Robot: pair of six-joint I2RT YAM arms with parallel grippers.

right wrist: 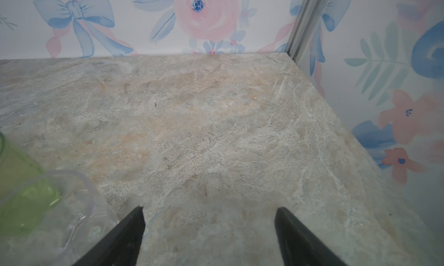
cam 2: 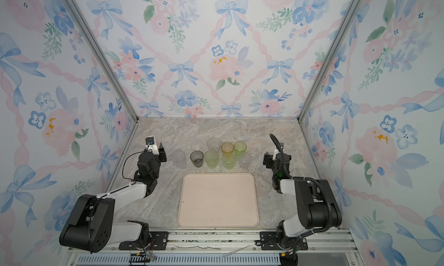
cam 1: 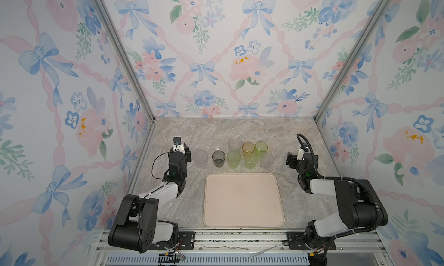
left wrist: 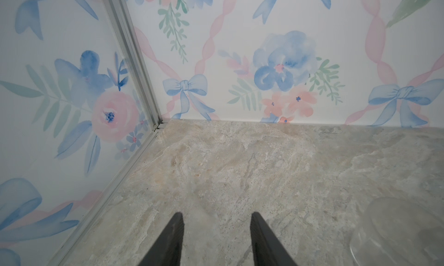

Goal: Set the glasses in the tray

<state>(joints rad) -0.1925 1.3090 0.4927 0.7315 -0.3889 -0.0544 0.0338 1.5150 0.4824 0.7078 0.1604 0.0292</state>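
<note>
The glasses [cam 1: 234, 154] are shown upright in two rows on the marble tabletop [cam 1: 192, 132], just beyond the far rim of the tray [cam 1: 242, 204] and between the two arms. The left gripper [left wrist: 217, 215] and right gripper [right wrist: 209, 209] are seen with jaws parted, nothing held.

Top views high overhead, wrist views close over countertop [left wrist: 240, 168]
</note>
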